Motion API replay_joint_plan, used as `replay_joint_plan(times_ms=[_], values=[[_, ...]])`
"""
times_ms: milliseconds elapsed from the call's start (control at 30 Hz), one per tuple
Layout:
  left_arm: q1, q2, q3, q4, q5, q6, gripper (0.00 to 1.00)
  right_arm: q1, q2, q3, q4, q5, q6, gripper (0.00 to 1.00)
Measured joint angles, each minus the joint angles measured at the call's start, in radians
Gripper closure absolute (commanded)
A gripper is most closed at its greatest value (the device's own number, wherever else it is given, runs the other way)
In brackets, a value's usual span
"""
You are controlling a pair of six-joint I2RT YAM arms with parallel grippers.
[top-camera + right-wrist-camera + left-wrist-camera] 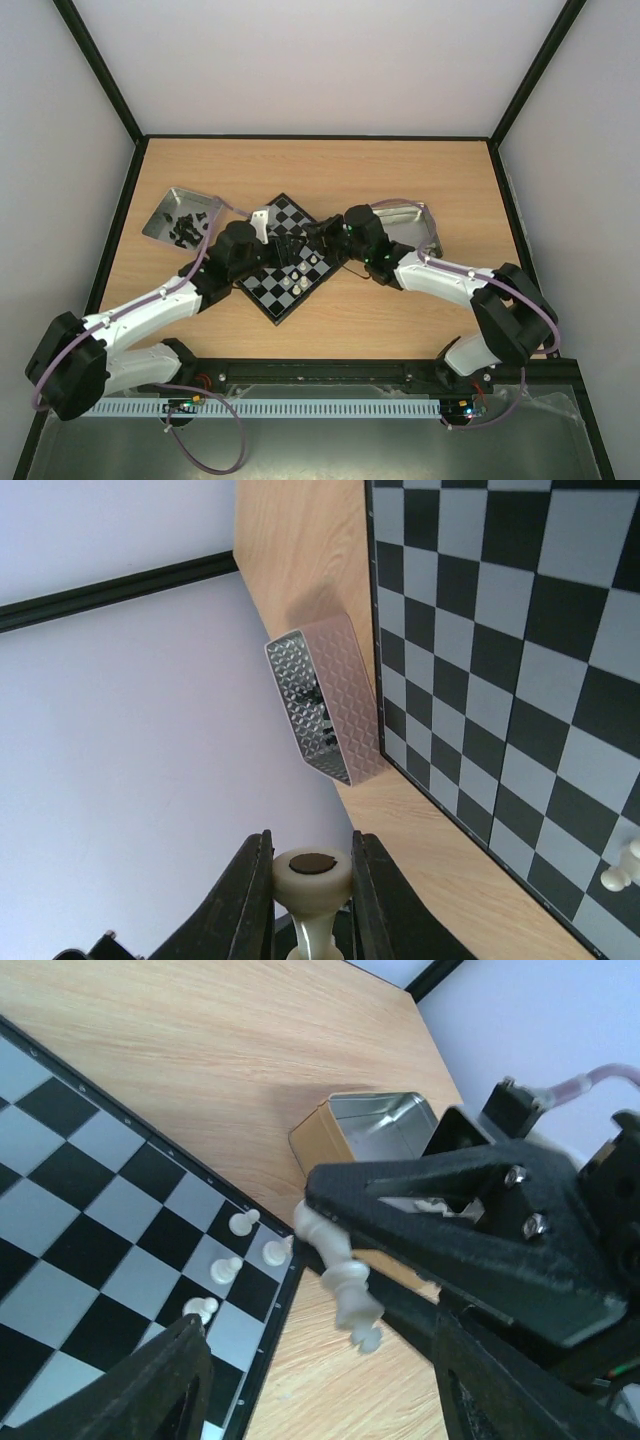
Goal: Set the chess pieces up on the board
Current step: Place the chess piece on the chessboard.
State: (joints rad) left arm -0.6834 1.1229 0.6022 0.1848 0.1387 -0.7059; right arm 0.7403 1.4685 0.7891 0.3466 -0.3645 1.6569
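The board (262, 288) lies diamond-wise at the table's centre, with a few small white chess pieces towards its right corner. My right gripper (312, 880) is shut on the round base of a cream chess piece (312, 872). In the left wrist view that piece (347, 1285) hangs tilted over the wood just off the board's edge (285, 1295). It sits in the gap of my open left gripper (320, 1360) without touching either finger. Several white pawns (227, 1268) stand on the corner squares beside it. Both grippers meet over the board (300, 243).
A metal tray (168, 208) holding dark pieces sits left of the board; the right wrist view shows its patterned wall (345, 695). A second metal tray (425, 228) lies to the right, behind my right arm. Walls close in the table on three sides.
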Motion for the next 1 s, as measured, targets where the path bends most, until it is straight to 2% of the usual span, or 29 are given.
replay_joint_plan(times_ms=[133, 400, 533, 800, 933, 1000], values=[[-0.010, 0.014, -0.003, 0.026, -0.011, -0.010, 0.58, 0.016, 0.015, 0.000, 0.003, -0.003, 0.045, 0.90], [-0.019, 0.031, -0.027, 0.084, -0.026, -0.016, 0.68, 0.022, 0.034, 0.000, 0.014, -0.014, 0.084, 0.90], [-0.019, 0.042, -0.027, 0.090, -0.027, -0.011, 0.78, 0.026, 0.047, 0.000, 0.026, -0.024, 0.093, 0.90], [-0.019, 0.062, -0.027, 0.097, -0.022, 0.002, 0.77, 0.026, 0.052, 0.002, 0.035, -0.047, 0.097, 0.89], [-0.021, 0.069, -0.027, 0.095, -0.020, 0.012, 0.89, 0.027, 0.053, 0.003, 0.035, -0.052, 0.096, 0.88], [-0.021, 0.069, -0.027, 0.085, -0.032, 0.016, 0.93, 0.026, 0.053, 0.003, 0.034, -0.047, 0.091, 0.83]])
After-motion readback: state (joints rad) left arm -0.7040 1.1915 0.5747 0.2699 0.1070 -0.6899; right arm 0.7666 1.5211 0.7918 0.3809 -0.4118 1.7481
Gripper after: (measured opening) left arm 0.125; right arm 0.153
